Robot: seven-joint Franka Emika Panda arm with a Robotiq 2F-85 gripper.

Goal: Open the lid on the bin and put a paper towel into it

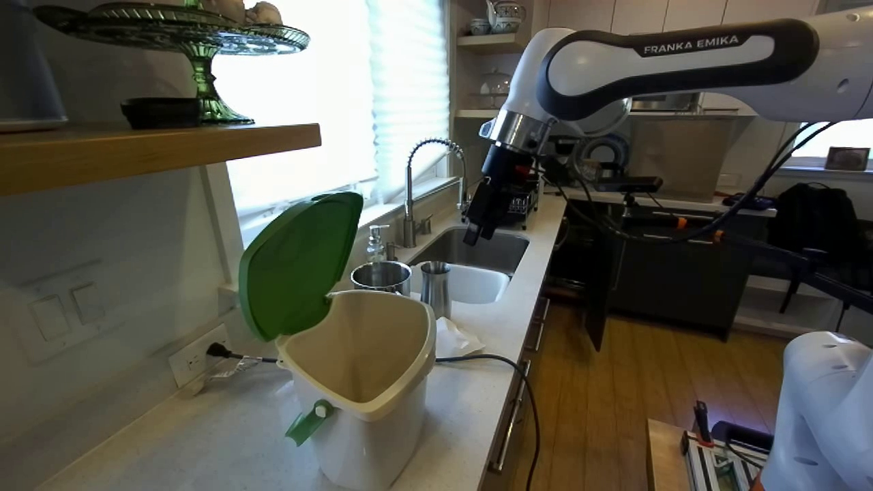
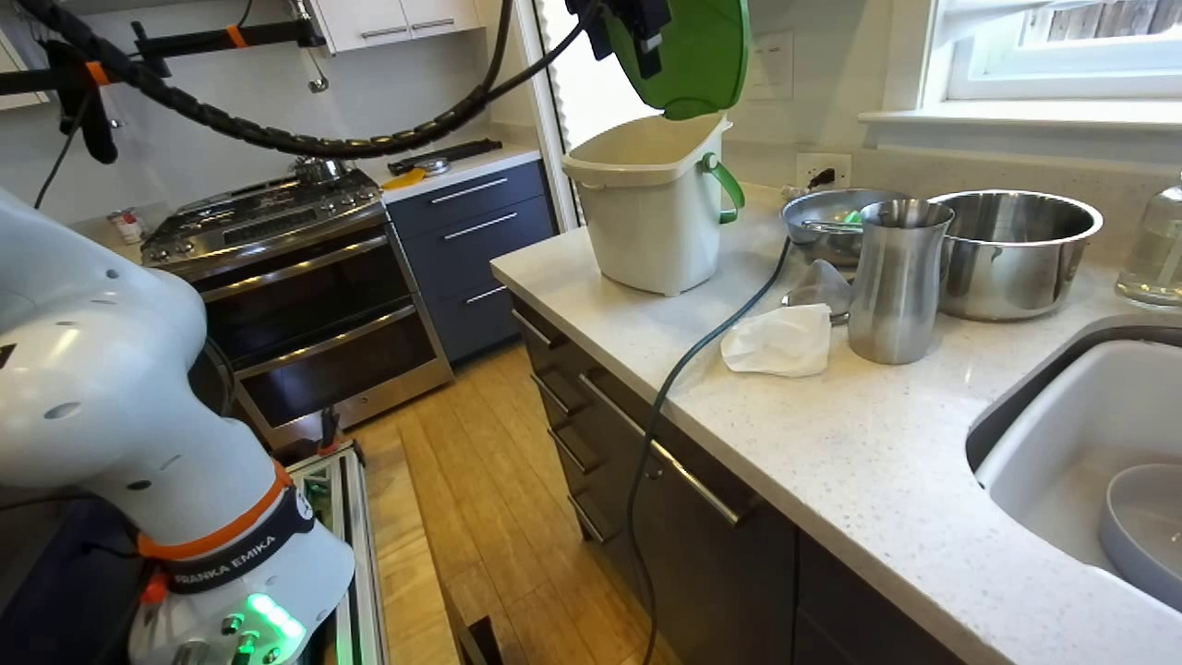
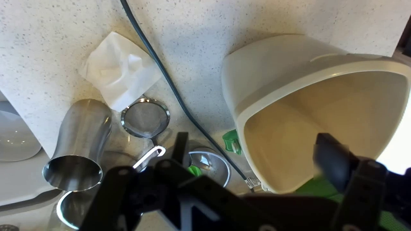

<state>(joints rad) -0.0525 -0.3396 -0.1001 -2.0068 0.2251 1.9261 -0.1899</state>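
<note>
My arm (image 1: 614,68) is bent downward, end effector (image 3: 253,141) spread wide; bin (image 1: 361,436) facing up, long axis vertical; lid (image 1: 300,266) raised.

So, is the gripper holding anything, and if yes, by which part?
Nothing is held: the gripper stands open, and the paper towel lies on the counter.

In an exterior view, FRANKA EMIKA stands in white capitals on the black stripe (image 1: 691,45) of the robot arm (image 1: 661,68). In an exterior view, the same name crosses a black band (image 2: 226,565) on the robot base (image 2: 319,574). The white tag (image 3: 253,182) on the dark cord (image 3: 185,107) bears unreadable print.
</note>
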